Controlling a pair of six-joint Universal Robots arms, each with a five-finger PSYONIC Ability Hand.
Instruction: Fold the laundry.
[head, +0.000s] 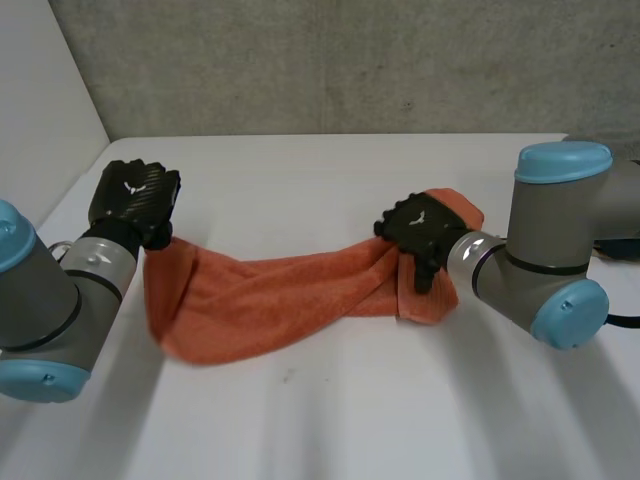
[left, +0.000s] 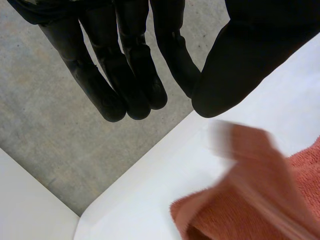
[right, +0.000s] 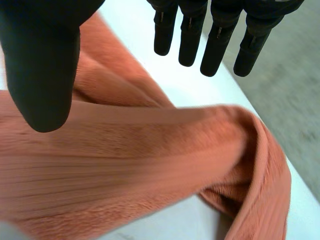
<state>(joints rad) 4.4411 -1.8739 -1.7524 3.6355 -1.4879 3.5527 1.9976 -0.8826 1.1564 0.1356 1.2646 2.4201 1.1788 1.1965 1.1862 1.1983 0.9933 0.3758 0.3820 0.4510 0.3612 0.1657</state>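
One orange terry towel (head: 270, 295) is lying on the white table (head: 330, 420) — bunched lengthwise into a thick rumpled band, not spread flat. Its long axis is running left to right across the table, with the right end sitting a little farther from the robot than the left. The left end is fanning out wider with a rounded near edge, the middle is narrowing into creases, and the right end is doubling over itself into a lump.

Left hand (head: 135, 200) is hovering at the towel's left far corner. In the left wrist view its fingers (left: 132, 75) are hanging straight with the thumb spread off to the side — holding nothing. A blurred towel flap is sitting just beyond the thumb tip; contact I cannot tell.

Right hand (head: 420, 235) is sitting over the towel's right end. In the right wrist view its fingers (right: 217, 45) are pointing straight, the thumb is standing well clear of them, and the towel is passing under the palm, not pinched.

Table surface is looking plain white and matte. Grey concrete wall (head: 350, 60) is running behind it, and a white panel (head: 40, 90) is closing off the left side.
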